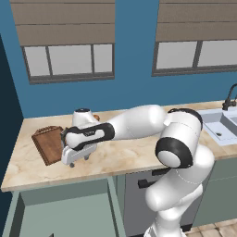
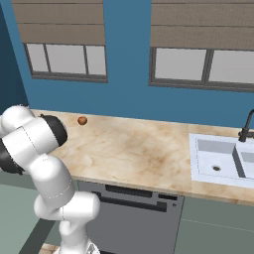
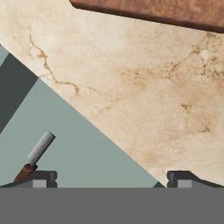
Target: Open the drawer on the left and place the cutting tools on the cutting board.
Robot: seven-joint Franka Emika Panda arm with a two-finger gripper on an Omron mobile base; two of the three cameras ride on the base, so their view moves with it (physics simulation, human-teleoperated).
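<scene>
Far left in the left base view, the drawer point(image 1: 65, 210) is pulled out below the bench point(image 1: 120, 155) edge, its sage inside showing; its front and knob are cut off by the frame bottom. On the bench just above it lies the board point(image 1: 48, 144), reddish-brown, tilted, near the left end. The tool point(image 1: 77, 159) hangs over the bench front edge, just right of the board and above the open drawer, jaws released and wide, nothing between them.

Hand view: one cutting tool point(image 3: 36, 155) lies on the drawer floor point(image 3: 65, 144), grey blade with a brown-red handle, long axis slanted from lower left to upper right in that view. It sits close to the left fingertip point(image 3: 41, 178), well off the midline between the fingers. The board edge point(image 3: 166, 13) crosses the top of that view, past a stretch of marble.

Judgement: the drawer step looks done and the pick is next. The tool must drop into the drawer and shift toward the left-finger side to center on the knife, then carry it up and over the bench edge to the board.

Hard to tell: the knife handle end is partly cut off by the finger; other cutting tools may lie outside the view; drawer depth is unclear. Right base view: small orange ball point(image 2: 82, 120) near the wall, sink point(image 2: 223, 158) far right.
</scene>
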